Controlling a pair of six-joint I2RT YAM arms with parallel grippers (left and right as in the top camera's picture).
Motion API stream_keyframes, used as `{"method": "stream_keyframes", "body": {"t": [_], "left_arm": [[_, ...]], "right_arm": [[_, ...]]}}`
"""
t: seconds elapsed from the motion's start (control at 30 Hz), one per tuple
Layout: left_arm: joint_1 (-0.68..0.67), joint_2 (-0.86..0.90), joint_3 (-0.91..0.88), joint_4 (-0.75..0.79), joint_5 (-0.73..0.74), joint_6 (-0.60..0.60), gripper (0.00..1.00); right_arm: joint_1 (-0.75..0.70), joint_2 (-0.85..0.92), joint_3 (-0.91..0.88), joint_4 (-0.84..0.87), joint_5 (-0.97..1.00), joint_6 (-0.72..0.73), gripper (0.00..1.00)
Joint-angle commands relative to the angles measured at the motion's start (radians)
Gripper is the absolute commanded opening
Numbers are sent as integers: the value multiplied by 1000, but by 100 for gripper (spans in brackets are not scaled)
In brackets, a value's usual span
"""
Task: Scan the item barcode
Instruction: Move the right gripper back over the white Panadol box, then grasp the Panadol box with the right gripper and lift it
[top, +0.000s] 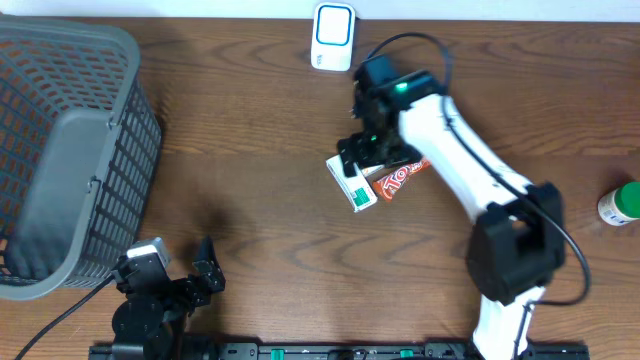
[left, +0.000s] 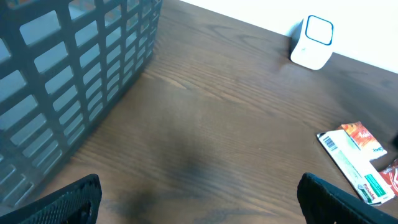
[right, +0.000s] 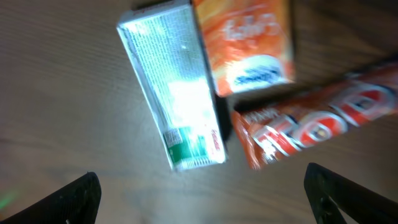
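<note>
Three items lie together mid-table: a white and green box (top: 352, 185) (right: 174, 93), an orange pack (right: 245, 40) and a red-orange wrapper (top: 402, 178) (right: 311, 124). A barcode shows on the box's end (left: 351, 163) in the left wrist view. The white scanner (top: 333, 37) (left: 313, 42) stands at the table's far edge. My right gripper (top: 365, 158) (right: 202, 199) hovers open just above the items, with nothing between its fingers (right: 68, 202). My left gripper (top: 180, 262) (left: 199, 205) rests open and empty at the near left, well away from the items.
A large grey mesh basket (top: 60, 150) (left: 62, 81) fills the left side of the table. A green-capped bottle (top: 620, 203) sits at the right edge. Bare wood lies between the basket and the items.
</note>
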Motion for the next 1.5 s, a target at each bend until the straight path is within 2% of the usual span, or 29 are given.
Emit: {"method": "stream_keyframes", "body": {"t": [0.0, 0.57, 0.7, 0.83, 0.97, 1.17, 1.47], "left_arm": [[-3, -1, -1, 0, 9, 13, 98], [-3, -1, -1, 0, 9, 13, 98], [-3, -1, -1, 0, 9, 13, 98], [-3, -1, -1, 0, 9, 13, 98], [-3, -1, -1, 0, 9, 13, 98], [-3, -1, -1, 0, 9, 13, 98], [-3, -1, -1, 0, 9, 13, 98]], "right_arm": [[44, 74, -5, 18, 42, 6, 99], [92, 212, -48, 131, 77, -10, 98], [91, 216, -113, 193, 80, -10, 80], [90, 216, -160, 208, 80, -14, 49], [92, 214, -158, 174, 72, -27, 36], [89, 196, -56, 23, -112, -141, 31], [69, 87, 74, -127, -417, -349, 41]]}}
